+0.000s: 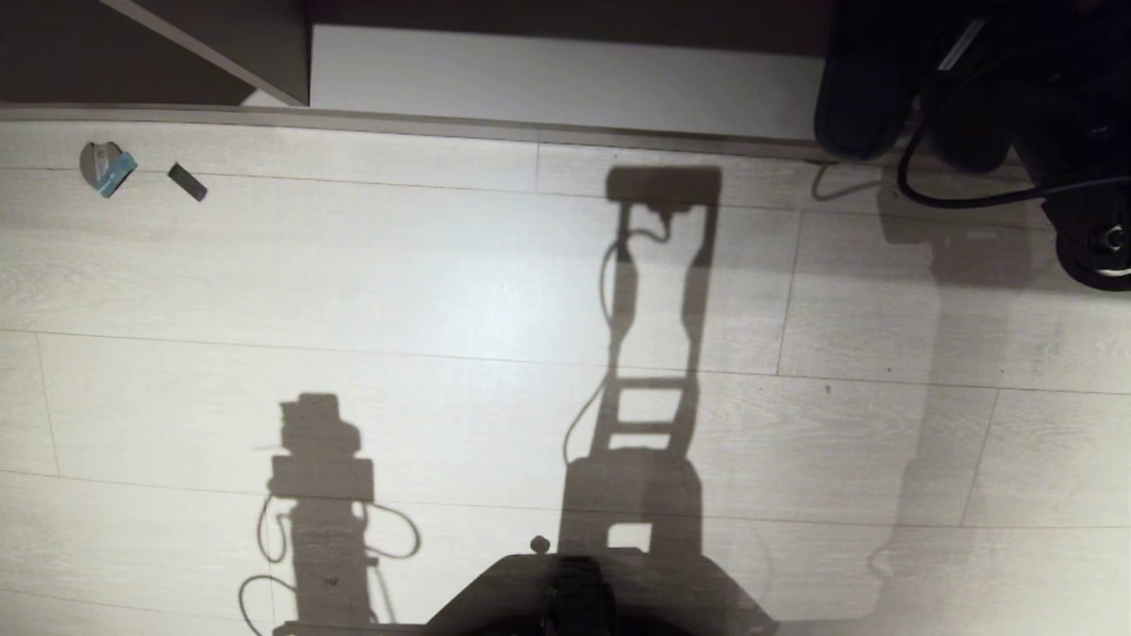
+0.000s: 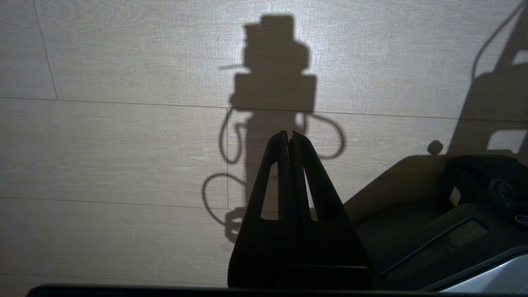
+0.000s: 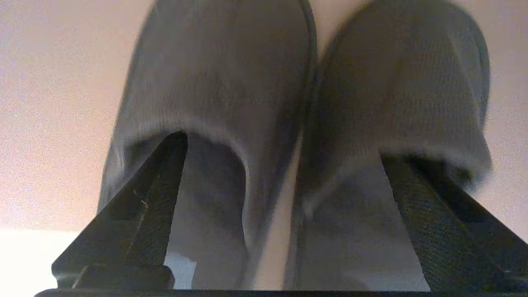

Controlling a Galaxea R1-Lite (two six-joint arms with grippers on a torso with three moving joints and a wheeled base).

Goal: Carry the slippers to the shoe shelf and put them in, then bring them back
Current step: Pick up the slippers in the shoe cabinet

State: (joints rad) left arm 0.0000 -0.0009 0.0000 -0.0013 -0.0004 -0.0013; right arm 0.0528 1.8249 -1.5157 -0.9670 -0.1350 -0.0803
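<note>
My right gripper (image 3: 284, 148) stands spread wide, one finger inside each of the slippers (image 3: 305, 103), which sit side by side on the shoe shelf's (image 1: 565, 79) pale base board, I think (the wrist picture is smeared). I'd back out straight so neither finger drags a slipper. The left gripper (image 2: 288, 134) hangs pressed together over the floor (image 1: 442, 265).

Pair of slippers (image 3: 305, 95) side by side, touching along inner edges, toes pointing away from camera — grey fabric, lighter rim at openings. Right gripper (image 3: 284, 148) spread wide, one finger (image 3: 165, 173) inside each slipper's opening. Pale surface (image 3: 53, 103) beneath and around slippers.
</note>
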